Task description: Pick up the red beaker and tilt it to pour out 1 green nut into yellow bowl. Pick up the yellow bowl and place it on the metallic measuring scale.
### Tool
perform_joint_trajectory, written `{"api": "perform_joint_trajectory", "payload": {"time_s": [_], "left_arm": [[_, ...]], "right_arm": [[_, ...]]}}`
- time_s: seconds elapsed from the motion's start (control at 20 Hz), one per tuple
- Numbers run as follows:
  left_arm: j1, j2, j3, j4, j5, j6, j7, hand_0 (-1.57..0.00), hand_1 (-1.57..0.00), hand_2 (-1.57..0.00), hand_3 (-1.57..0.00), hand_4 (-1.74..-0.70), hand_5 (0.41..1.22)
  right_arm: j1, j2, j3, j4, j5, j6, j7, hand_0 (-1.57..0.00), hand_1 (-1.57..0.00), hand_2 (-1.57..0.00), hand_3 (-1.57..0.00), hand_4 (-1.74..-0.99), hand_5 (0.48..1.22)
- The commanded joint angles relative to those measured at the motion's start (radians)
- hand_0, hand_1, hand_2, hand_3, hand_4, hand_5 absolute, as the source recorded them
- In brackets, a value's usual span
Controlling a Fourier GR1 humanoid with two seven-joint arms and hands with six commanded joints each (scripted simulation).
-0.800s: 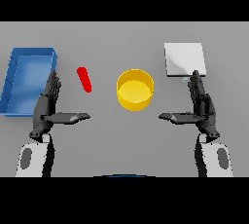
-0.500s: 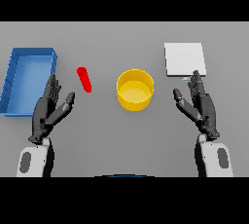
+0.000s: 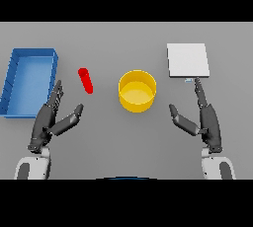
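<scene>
A slim red cylindrical beaker (image 3: 85, 80) lies tilted on the grey worktop (image 3: 123, 142), left of the middle and a short way right of the blue tray's right side, its upper end pointing toward the far edge and slightly left. No green nut can be made out at it. The round yellow bowl (image 3: 137, 91) stands upright at the centre of the worktop, well apart from the beaker and showing a plain yellow bottom.

A flat square metallic measuring scale (image 3: 187, 60) with a pale top sits toward the far right part of the worktop, a small marking at its near edge. A shallow blue rectangular tray (image 3: 15, 79) occupies the left edge, its long side running from near to far.

The robot's left hand (image 3: 48, 121) is raised over the near left part of the worktop, just beside the tray's near right corner, with straight fingers reaching toward the far edge and the thumb spread out to the right; it is wide open and holds nothing. The beaker is near its fingertips but apart from them.

The right hand (image 3: 205, 120) hangs over the near right part, below the scale, fingers straight with the longest tip close to the scale's near edge, thumb spread to the left, likewise wide and holding nothing.
</scene>
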Motion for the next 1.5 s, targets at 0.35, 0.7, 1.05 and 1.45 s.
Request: {"api": "perform_joint_trajectory", "payload": {"time_s": [0.35, 0.7, 1.05, 1.45], "left_arm": [[-0.183, -0.025, 0.015, 0.266, -0.059, 0.034, -0.052, 0.00, 0.00, 0.00, 0.00, -1.23, 0.636], [-0.353, -0.019, 0.072, 0.459, -0.046, 0.044, -0.103, 0.00, 0.00, 0.00, 0.00, -1.28, 0.680], [-0.466, -0.025, 0.092, 0.599, -0.058, 0.055, -0.114, 0.00, 0.00, 0.00, 0.00, -1.29, 0.686], [-0.558, -0.048, 0.119, 0.720, -0.042, 0.056, -0.156, 0.00, 0.00, 0.00, 0.00, -1.33, 0.695]], "right_arm": [[-0.008, -0.009, -0.011, -0.018, -0.047, 0.035, -0.006, 0.00, 0.00, 0.00, 0.00, -1.267, 0.632], [0.003, -0.015, -0.011, 0.001, -0.040, 0.038, -0.038, 0.00, 0.00, 0.00, 0.00, -1.267, 0.635], [0.004, -0.012, -0.010, -0.021, -0.040, 0.034, -0.020, 0.00, 0.00, 0.00, 0.00, -1.267, 0.644], [-0.001, -0.019, -0.023, -0.009, -0.046, 0.034, -0.008, 0.00, 0.00, 0.00, 0.00, -1.264, 0.640]]}}
